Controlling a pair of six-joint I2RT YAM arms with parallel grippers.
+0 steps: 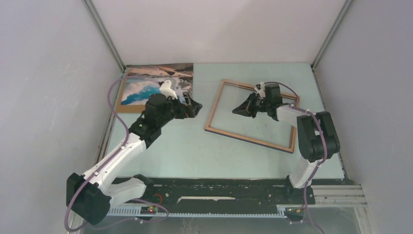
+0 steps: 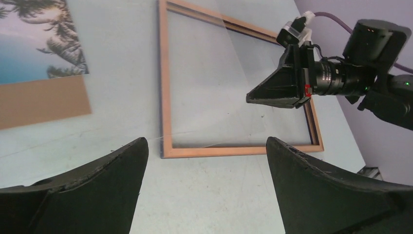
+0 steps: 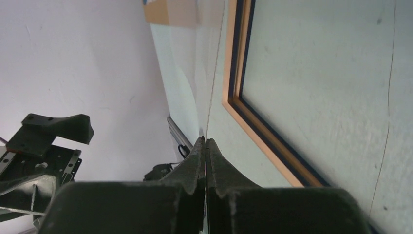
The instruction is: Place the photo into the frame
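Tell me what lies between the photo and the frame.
Table under a clear sheet separates photo and frame in the left wrist view. In the top view the open left gripper hovers over that stretch.

From above, the left arm (image 1: 122, 151) covers the near right corner of the photo (image 1: 146, 83). The brown board (image 1: 127, 106) lies mostly under the photo, so only a strip shows. The right arm (image 1: 277, 102) hides a bit of the far side of the frame (image 1: 253, 139). In the right wrist view, the frame runs off the edges. A thin line meets the tips of the right pincer (image 3: 205, 146), too thin to tell what it is.
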